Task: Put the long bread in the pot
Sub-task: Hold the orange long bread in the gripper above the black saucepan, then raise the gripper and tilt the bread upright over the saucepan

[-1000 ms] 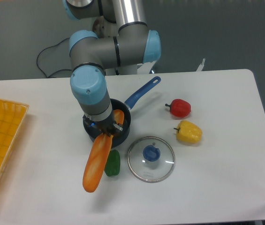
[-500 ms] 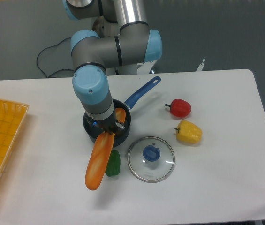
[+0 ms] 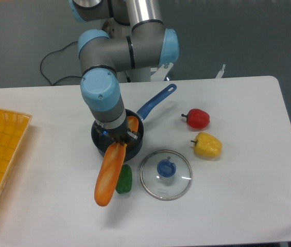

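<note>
While gripper [image 3: 120,139] pinches the long bread [image 3: 109,175] at its upper end, loaf slants down-left past the pot [image 3: 100,140] rim

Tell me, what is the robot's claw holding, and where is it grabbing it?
The gripper holds the long bread, pinched near its upper part, above the pot.

No text, label, brand, number or sign can be read anywhere in the camera view.
</note>
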